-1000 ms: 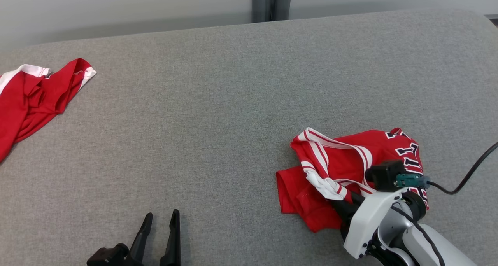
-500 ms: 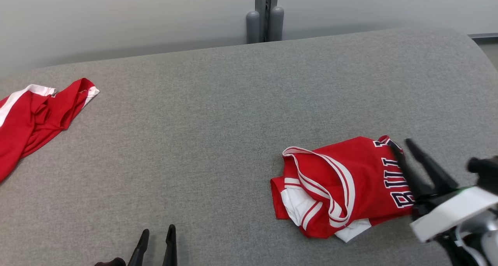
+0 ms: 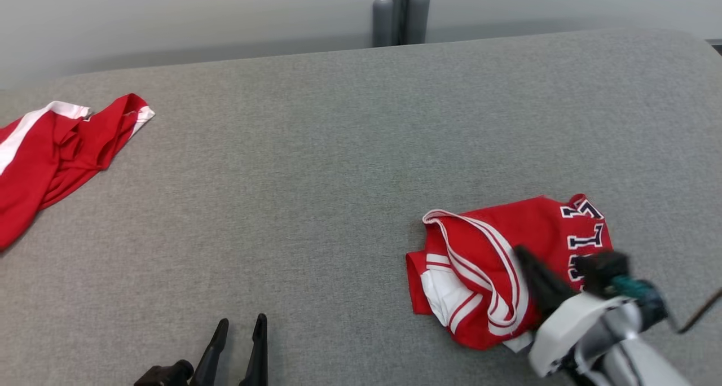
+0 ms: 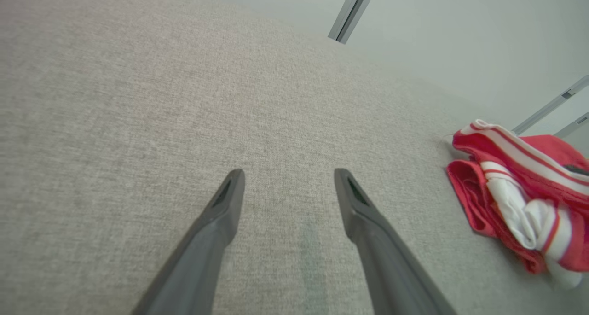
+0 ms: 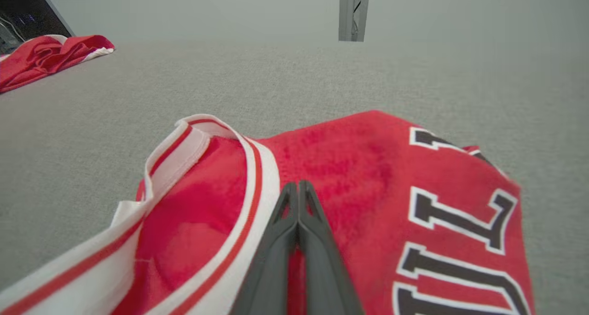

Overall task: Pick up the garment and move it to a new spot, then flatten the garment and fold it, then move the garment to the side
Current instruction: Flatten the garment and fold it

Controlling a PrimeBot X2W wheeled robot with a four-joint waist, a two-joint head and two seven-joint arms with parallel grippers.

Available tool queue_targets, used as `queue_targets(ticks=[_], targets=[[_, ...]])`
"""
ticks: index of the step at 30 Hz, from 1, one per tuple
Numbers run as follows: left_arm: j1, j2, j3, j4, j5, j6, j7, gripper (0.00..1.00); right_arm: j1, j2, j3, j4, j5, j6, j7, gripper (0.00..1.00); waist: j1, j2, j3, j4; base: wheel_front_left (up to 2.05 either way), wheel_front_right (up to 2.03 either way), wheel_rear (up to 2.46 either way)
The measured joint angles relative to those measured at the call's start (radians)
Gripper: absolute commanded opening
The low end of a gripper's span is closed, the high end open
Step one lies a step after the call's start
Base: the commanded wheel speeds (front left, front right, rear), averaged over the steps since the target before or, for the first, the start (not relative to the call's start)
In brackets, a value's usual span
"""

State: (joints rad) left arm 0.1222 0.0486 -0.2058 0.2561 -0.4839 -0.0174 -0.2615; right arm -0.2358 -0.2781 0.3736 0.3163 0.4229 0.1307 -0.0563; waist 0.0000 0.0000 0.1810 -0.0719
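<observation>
Where the head view looks down on the grey padded surface, the red jersey lies crumpled at the near right, with white-and-red trim looped on its left part and dark letters on its right. The right gripper is blurred and reaches in from the lower right, its dark fingers over the jersey's near middle; from here the set of its jaws cannot be told. The left gripper sits at the bottom edge, well apart from the jersey, fingers parted. A second red cloth lies at the far left, and a grey post stands behind the surface.

In the left wrist view, the left gripper has its jaws spread wide and empty over bare surface. The jersey lies at the right edge, clear of it.

In the right wrist view, the right gripper has its two fingers pressed together, tips over the jersey's red body, just beside the trim band. No cloth shows between the fingers, and whether the tips touch the fabric cannot be told. The second red cloth lies at the upper left.
</observation>
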Motion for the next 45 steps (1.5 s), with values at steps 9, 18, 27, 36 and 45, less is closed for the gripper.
queue_targets(ticks=[9,18,27,36,45], targets=[[-0.009,0.000,0.010,-0.006,-0.006,0.002,0.000,1.00,-0.050,-0.002,0.314,0.115,0.046,0.000,-0.046,0.00,0.0000,0.0000,0.003,0.029,0.00,0.00,0.00],[-0.007,0.000,0.007,-0.002,-0.014,0.005,0.000,1.00,-0.092,-0.002,0.500,0.135,0.113,0.000,-0.131,0.00,0.0000,0.0000,-0.001,0.023,0.00,0.00,0.00],[-0.006,0.000,0.008,-0.002,-0.029,0.009,0.000,1.00,-0.154,0.051,0.503,0.196,0.149,0.000,-0.183,0.00,0.0000,0.0000,-0.021,0.006,0.00,0.00,0.00],[0.037,0.000,0.023,-0.026,-0.054,0.019,0.000,1.00,-0.062,-0.107,0.303,-0.031,0.162,0.000,-0.167,0.00,0.0000,0.0000,-0.067,-0.027,0.00,0.00,0.00],[0.030,0.000,0.013,-0.033,-0.042,0.018,0.000,1.00,0.038,-0.108,0.090,-0.041,0.103,0.000,-0.107,0.00,0.0000,0.0000,-0.053,-0.029,0.00,0.00,0.00]])
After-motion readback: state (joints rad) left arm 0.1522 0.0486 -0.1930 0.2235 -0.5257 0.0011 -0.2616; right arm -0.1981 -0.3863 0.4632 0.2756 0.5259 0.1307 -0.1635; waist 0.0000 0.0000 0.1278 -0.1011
